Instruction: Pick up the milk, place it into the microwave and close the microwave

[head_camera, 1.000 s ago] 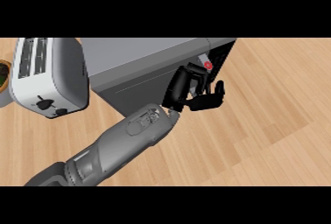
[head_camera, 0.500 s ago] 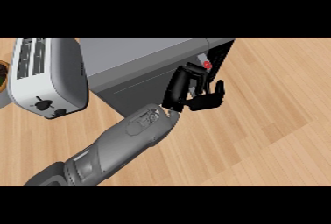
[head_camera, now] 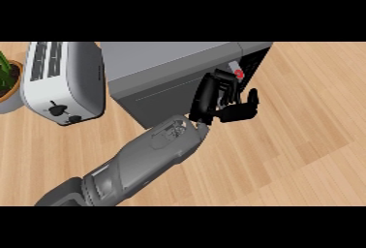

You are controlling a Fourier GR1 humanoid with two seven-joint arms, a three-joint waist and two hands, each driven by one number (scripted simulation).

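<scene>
I can't see the milk: the small white piece with a red end is the microwave's door handle, the rest hidden behind black fingers. It sits beside the microwave's black control panel, at that grey box's right end. My left robot hand is right by it, fingers curled below the white piece and thumb sticking up on the right side. Its grey forearm runs in from the lower left across the wooden worktop. Left of the microwave, a silver toaster stands just beside it. A potted plant shows at the left edge.
</scene>
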